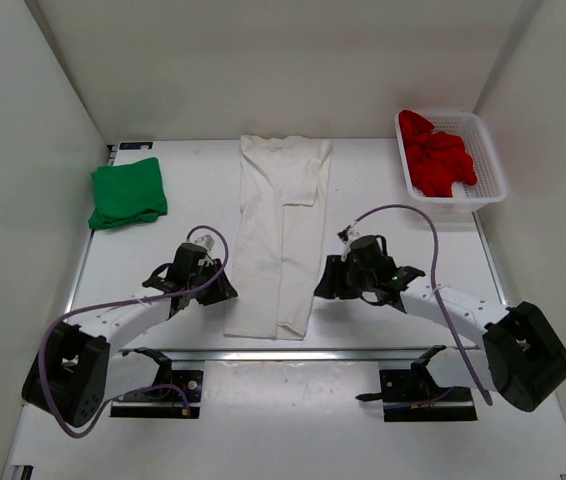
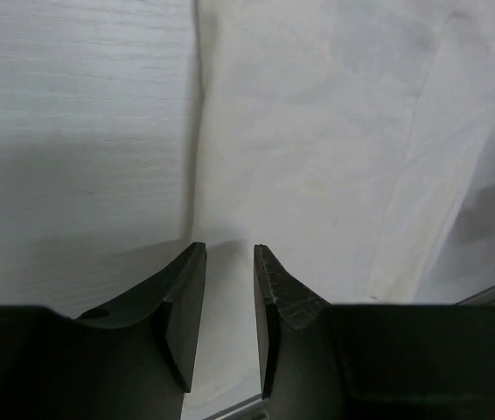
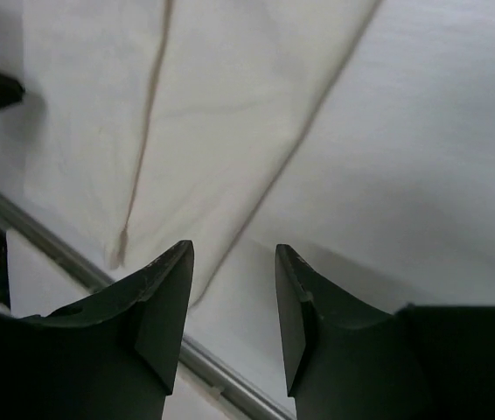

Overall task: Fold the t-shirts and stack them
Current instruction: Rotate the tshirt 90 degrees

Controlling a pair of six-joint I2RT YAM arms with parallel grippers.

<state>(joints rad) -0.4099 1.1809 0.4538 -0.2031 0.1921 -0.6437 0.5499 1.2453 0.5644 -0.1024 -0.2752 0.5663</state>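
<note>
In the top view, we see the white shirt lying flat down the middle of the counter. It is folded into a long narrow strip running from 12 o'clock to 6 o'clock, and its near end stops just short of the metal rail. The green shirt sits folded into a compact pad at 10 o'clock, well apart from the white one. The red shirt lies crumpled inside the basket at 2 o'clock. The left end effector is at 8 o'clock of the white shirt, just beside its left edge. The right end effector is at 4 o'clock, just beside its right edge. From this height we cannot tell how their fingers stand.

In the left wrist view, the fingers are apart by a narrow gap and clamp nothing. The white shirt fills the picture from 12 o'clock round to 4 o'clock, with bare counter at 9 o'clock. The shirt's edge runs from 12 o'clock down into the gap. We cannot tell whether the tips touch the cloth.

In the right wrist view, the fingers stand about as far apart and hold nothing. The white shirt spreads from 10 o'clock to 12 o'clock, and its edge slants from 1 o'clock down towards the gap. Bare counter lies at 3 o'clock, and the rail crosses at 8 o'clock.
</note>
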